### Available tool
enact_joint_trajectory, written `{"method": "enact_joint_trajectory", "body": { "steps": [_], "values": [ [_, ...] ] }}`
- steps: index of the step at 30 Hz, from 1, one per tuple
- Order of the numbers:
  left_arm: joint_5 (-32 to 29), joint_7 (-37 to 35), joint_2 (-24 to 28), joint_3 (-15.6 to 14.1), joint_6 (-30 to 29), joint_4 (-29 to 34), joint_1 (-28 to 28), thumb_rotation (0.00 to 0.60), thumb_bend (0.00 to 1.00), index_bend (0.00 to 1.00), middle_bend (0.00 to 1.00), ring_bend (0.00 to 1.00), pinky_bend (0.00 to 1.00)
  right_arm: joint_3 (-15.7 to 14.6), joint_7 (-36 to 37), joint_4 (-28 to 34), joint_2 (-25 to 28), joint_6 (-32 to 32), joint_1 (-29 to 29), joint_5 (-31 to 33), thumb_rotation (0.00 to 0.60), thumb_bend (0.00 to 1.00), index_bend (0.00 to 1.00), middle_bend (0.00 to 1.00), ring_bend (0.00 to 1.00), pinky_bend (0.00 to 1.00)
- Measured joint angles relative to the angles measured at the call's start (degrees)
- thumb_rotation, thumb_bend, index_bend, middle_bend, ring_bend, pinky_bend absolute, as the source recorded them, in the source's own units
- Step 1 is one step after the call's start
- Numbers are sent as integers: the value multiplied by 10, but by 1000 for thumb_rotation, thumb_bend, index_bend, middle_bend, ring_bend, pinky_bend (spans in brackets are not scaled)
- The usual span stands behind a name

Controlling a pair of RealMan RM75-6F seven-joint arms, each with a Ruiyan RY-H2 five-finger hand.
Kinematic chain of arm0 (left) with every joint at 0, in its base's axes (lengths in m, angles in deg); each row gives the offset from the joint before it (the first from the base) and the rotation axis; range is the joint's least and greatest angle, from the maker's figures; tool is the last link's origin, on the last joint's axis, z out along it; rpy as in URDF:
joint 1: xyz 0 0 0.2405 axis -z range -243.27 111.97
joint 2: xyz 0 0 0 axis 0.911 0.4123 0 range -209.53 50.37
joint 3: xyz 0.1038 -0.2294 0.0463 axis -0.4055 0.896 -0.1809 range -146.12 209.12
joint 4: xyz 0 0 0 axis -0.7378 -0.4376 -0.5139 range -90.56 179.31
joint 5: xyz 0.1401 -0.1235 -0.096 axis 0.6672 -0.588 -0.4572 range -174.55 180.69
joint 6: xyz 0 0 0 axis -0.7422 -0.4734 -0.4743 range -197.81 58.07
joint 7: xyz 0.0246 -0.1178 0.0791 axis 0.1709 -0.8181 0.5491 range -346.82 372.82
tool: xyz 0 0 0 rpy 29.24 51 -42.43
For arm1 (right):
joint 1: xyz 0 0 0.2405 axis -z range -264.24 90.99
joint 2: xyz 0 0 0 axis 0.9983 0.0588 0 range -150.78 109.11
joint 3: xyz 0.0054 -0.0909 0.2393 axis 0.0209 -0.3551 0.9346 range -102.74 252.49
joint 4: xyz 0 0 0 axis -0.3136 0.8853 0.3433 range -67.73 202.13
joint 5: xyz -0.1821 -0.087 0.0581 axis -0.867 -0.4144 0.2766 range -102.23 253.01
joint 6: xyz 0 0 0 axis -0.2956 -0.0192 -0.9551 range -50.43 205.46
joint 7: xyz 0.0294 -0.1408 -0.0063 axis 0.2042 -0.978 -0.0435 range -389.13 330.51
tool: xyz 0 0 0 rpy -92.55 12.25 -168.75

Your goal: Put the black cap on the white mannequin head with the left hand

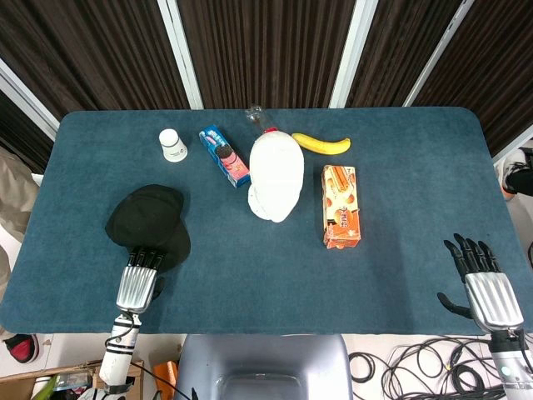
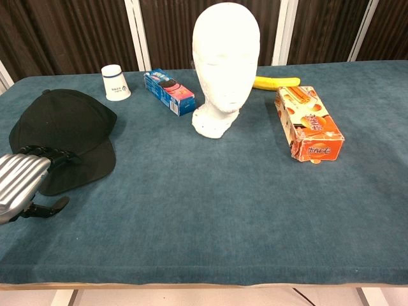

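Observation:
The black cap (image 1: 146,218) (image 2: 64,131) lies flat on the left side of the blue table, brim toward the front edge. My left hand (image 1: 140,279) (image 2: 22,185) is at the brim, fingertips resting on its top; the thumb hangs apart below the brim and nothing is gripped. The white mannequin head (image 1: 277,177) (image 2: 224,64) stands upright mid-table, bare, well right of the cap. My right hand (image 1: 483,279) rests at the front right corner with fingers spread and empty; only the head view shows it.
A white cup (image 1: 173,144) (image 2: 115,83) and a blue cookie pack (image 1: 225,156) (image 2: 169,91) sit between cap and mannequin at the back. A banana (image 1: 321,144) (image 2: 276,82) and an orange box (image 1: 341,206) (image 2: 308,123) lie right of the mannequin.

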Motion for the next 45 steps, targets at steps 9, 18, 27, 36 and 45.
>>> {"method": "enact_joint_trajectory", "body": {
  "steps": [9, 18, 27, 36, 45],
  "values": [
    [-9, -5, -14, -1, 3, -21, 8, 600, 324, 332, 327, 246, 188, 0, -6, 2, -2, -1, 0, 3, 600, 149, 0, 0, 0, 0],
    [-8, 9, -51, 1, -16, -112, 22, 600, 324, 402, 439, 355, 206, -4, -6, 3, 1, -8, -2, -1, 600, 149, 0, 0, 0, 38],
    [-10, 7, -106, -1, -18, -260, 43, 600, 328, 474, 515, 424, 233, -7, 5, 3, 8, -8, -1, -5, 600, 149, 0, 0, 0, 55],
    [-16, -40, -136, 0, -42, -332, 65, 600, 456, 665, 688, 580, 379, -9, 7, 4, 11, -7, 0, -8, 600, 149, 0, 0, 0, 64],
    [-26, -87, -137, 7, -73, -364, 85, 600, 522, 697, 719, 595, 389, -11, 8, 3, 12, -10, 0, -9, 600, 149, 0, 0, 0, 71]
  ]
}}
